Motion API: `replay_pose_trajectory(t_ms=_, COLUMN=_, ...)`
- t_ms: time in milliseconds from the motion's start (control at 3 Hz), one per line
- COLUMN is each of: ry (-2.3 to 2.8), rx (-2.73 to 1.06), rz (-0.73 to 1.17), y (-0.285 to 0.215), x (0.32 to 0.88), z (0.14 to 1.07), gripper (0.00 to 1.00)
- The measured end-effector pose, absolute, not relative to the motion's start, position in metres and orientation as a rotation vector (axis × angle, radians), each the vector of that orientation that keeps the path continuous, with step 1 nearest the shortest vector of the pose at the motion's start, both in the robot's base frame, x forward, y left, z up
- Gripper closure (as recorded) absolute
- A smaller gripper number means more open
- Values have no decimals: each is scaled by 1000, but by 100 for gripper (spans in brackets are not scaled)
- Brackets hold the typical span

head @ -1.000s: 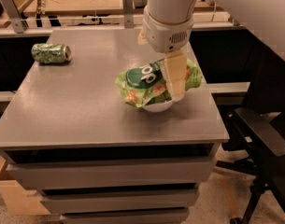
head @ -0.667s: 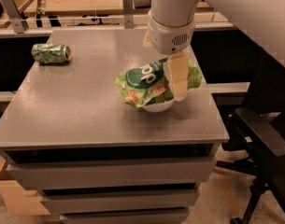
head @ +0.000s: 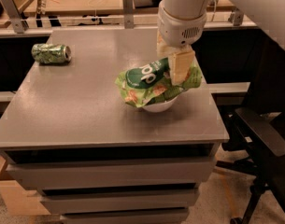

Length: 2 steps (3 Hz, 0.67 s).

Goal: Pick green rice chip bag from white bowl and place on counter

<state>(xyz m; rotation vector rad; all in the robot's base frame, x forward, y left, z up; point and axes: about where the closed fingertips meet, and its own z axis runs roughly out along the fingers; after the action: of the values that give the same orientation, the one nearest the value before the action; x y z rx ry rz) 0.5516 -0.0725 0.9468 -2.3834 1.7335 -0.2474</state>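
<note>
Hanging under the white arm (head: 184, 6), the pincer (head: 172, 68) was seen low over the right half of the grey surface (head: 86, 101), closing on the upper right part of the chip bag (head: 146, 80). One tan finger (head: 180, 65) was pressed against the bag's front, with the other set behind it. The crumpled green bag was laid across the bowl (head: 158, 107), wider than it and hiding its rim; only the bowl's white underside was shown, resting on the surface. A green can (head: 51, 53) was laid on its side near the far left corner, well apart from the bowl. A dark chair (head: 263, 139) was placed beside the surface on the right
</note>
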Motion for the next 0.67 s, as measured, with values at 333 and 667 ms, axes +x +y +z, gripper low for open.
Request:
replay_pose_trajectory(t_ms=333, ry=1724, rx=-2375, rz=-251, y=-74, x=548, z=953, gripper=65)
replay_pose_trajectory(t_ms=667, ry=1697, rx=-2340, rz=-206, y=-73, x=540, z=965, gripper=96)
